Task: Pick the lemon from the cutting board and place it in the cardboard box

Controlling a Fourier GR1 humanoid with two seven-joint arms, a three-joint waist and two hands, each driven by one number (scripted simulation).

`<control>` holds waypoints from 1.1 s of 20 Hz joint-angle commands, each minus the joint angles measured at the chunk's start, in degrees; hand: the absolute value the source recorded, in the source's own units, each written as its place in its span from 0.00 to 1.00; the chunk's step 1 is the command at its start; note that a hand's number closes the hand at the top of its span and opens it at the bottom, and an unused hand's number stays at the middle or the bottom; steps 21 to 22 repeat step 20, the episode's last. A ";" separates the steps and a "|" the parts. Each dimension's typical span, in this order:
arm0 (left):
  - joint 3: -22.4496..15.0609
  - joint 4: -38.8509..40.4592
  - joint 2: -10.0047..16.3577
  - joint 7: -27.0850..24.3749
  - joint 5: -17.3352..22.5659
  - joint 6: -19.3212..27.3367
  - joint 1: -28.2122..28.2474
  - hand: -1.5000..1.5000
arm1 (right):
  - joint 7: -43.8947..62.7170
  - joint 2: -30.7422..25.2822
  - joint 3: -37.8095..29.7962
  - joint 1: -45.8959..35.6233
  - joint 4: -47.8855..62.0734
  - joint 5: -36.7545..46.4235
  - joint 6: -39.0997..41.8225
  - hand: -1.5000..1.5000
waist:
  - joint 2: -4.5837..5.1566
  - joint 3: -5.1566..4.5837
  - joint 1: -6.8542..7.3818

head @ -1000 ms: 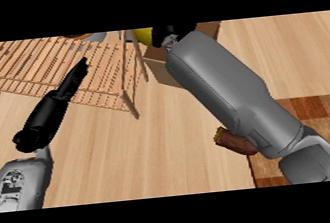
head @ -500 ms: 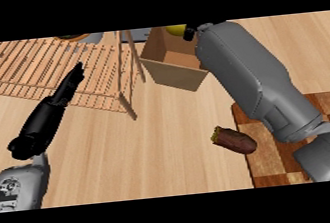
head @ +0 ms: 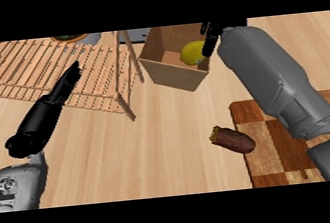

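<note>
Drop-off at the box [head: 170,73]
Left hand [head: 52,102], well left of the box, lies straight-fingered, likely parked clear; lemon [head: 192,53] sits inside the box; right hand [head: 213,33] reaches in beside it, grasp impossible to tell; board [head: 265,155], below-right, bears no lemon.

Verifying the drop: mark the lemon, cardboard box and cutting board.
lemon [head: 190,54], head view, its yellow skin.
cardboard box [head: 173,74], head view, front wall.
cutting board [head: 272,163], head view, bare checkered top.

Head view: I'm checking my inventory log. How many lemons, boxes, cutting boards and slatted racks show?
Lemon: 1
Box: 1
Cutting board: 1
Slatted rack: 1
Total: 4
</note>
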 commanded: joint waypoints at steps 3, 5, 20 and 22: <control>-1.17 -2.02 -1.20 1.25 -0.31 0.13 1.07 0.50 | -11.87 0.54 -2.19 3.56 -1.29 -2.09 -2.84 0.00 | 0.01 -0.01 0.17; -0.39 1.09 -1.04 0.26 -0.82 0.88 -1.19 0.50 | -14.83 -1.25 -5.51 1.60 -4.48 -4.82 -6.71 0.00 | 0.19 0.01 -0.20; -0.31 -1.65 -0.28 -0.49 -0.76 -0.17 2.15 0.50 | -35.18 0.18 -31.35 14.82 -16.26 -29.30 -27.84 0.00 | -0.10 0.01 -0.41; -0.31 -1.65 -0.28 -0.49 -0.76 -0.17 2.15 0.50 | -35.18 0.18 -31.35 14.82 -16.26 -29.30 -27.84 0.00 | -0.10 0.01 -0.41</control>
